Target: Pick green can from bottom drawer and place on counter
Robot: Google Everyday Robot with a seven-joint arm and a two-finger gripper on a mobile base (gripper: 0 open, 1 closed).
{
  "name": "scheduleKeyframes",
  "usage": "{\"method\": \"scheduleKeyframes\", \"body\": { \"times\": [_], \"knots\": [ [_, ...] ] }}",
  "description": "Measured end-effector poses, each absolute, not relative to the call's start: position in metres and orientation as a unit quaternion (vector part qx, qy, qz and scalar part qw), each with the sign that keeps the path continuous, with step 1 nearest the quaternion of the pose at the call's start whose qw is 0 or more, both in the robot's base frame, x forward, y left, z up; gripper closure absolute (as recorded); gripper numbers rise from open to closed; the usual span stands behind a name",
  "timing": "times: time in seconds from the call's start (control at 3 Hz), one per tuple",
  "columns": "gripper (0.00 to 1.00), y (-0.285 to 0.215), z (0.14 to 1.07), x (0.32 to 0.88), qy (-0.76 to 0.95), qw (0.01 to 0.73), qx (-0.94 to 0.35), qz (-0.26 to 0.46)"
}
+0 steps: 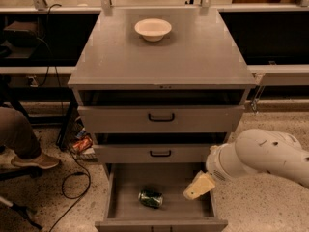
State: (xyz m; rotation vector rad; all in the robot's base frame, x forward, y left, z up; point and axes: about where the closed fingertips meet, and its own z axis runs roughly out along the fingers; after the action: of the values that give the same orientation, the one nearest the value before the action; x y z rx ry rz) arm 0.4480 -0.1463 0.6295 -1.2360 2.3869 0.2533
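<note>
The green can (pixel 150 198) lies on its side on the floor of the bottom drawer (pixel 120 204), which is pulled fully out. The counter (pixel 193 57) is the flat grey top of the cabinet. My gripper (pixel 198 187) with its pale yellow fingers hangs over the right part of the open drawer, to the right of the can and a little above it, apart from it. The white arm comes in from the right.
A white bowl (pixel 152 29) stands at the back of the counter. Two upper drawers with black handles (pixel 161 117) are slightly open. A person's leg and shoe (pixel 29 161), cables and a small orange object (pixel 83 144) lie on the floor at left.
</note>
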Motion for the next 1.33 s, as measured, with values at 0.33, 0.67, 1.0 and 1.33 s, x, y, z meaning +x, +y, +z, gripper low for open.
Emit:
{"method": "scheduleKeyframes", "body": {
  "times": [0.33, 0.67, 1.0, 1.33],
  "knots": [
    [0.00, -0.146, 0.631, 0.449, 0.860, 0.220, -0.452, 0.091],
    [0.00, -0.137, 0.599, 0.448, 0.853, 0.222, -0.460, 0.103],
    [0.00, -0.124, 0.544, 0.449, 0.845, 0.227, -0.467, 0.124],
    [0.00, -0.107, 0.472, 0.452, 0.846, 0.237, -0.450, 0.159]
  ]
}}
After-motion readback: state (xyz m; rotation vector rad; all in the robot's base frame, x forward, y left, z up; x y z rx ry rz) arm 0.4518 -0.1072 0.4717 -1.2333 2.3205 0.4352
